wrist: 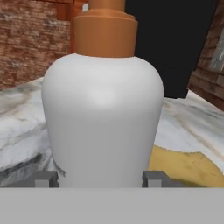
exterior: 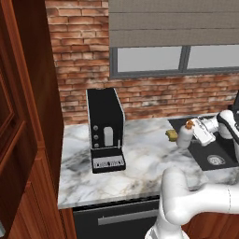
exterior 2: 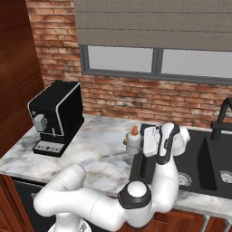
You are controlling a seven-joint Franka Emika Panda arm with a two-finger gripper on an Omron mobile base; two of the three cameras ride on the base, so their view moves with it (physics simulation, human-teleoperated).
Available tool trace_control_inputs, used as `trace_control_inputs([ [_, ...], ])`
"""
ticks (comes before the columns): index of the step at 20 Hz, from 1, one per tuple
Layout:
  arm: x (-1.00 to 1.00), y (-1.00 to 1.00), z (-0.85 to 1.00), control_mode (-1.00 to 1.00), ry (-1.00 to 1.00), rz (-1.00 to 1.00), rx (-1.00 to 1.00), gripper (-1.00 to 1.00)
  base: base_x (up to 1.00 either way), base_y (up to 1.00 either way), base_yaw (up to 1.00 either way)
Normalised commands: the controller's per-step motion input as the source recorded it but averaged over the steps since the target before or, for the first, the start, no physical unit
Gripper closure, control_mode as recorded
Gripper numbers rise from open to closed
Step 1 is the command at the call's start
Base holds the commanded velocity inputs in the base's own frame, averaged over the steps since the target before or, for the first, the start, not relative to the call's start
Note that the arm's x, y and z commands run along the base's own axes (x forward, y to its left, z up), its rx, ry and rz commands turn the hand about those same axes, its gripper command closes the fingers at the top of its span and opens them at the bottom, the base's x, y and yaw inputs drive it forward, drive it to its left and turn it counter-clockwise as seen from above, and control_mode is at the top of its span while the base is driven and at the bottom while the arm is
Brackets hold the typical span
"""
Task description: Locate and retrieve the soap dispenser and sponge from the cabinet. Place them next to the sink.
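The claw (wrist: 101, 178) sits with one fingertip (wrist: 44, 178) on each side of the bottle (wrist: 103, 122), low on its belly. I honestly can't tell whether the jaws are clamped on it or just flanking it.

The bottle is slightly tilted, just over the rim of the sink (exterior: 212, 161). The sponge (wrist: 188, 166) lies just beside it, on the side away from the claw; from the left base view it's the yellow bit (exterior: 172, 135) next to the bottle (exterior: 185, 135).

Handling guess: the bottle looks small, stiff and light, but smooth and rounded, so probably slippery. I'd hold the widest part of the belly, not the tan pump top (wrist: 105, 30), which looks narrow and could wobble. The sponge looks soft and nearly weightless, easy to nudge by accident.

Room-wise, there's open marble toward the coffee machine (exterior: 105, 128), which stands well apart. The sink drop-off is right there, so any sideways slide toward the basin is the risk. The brick wall (exterior 2: 136, 97) and the faucet (exterior 2: 220, 120) behind it are far enough not to matter.
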Motion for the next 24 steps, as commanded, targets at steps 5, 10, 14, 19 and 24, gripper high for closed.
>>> trace_control_inputs([
  [5, -0.04, 0.16, -0.19, -1.0, -0.05, 0.01, 0.0, 1.0, 0.0, 0.0, 0.0],
  [10, 0.0, 0.35, -0.22, -1.0, 0.11, 0.01, -0.01, 1.0, 0.0, 0.0, 0.0],
  [14, 0.02, 0.4, -0.28, -1.0, 0.21, 0.0, -0.01, 1.0, 0.0, 0.0, 0.0],
  [19, 0.01, 0.26, -0.23, -1.0, 0.07, 0.0, 0.0, 1.0, 0.0, 0.0, 0.0],
  [24, 0.0, 0.07, -0.1, -1.0, -0.03, 0.0, 0.0, 1.0, 0.0, 0.0, 0.0],
])
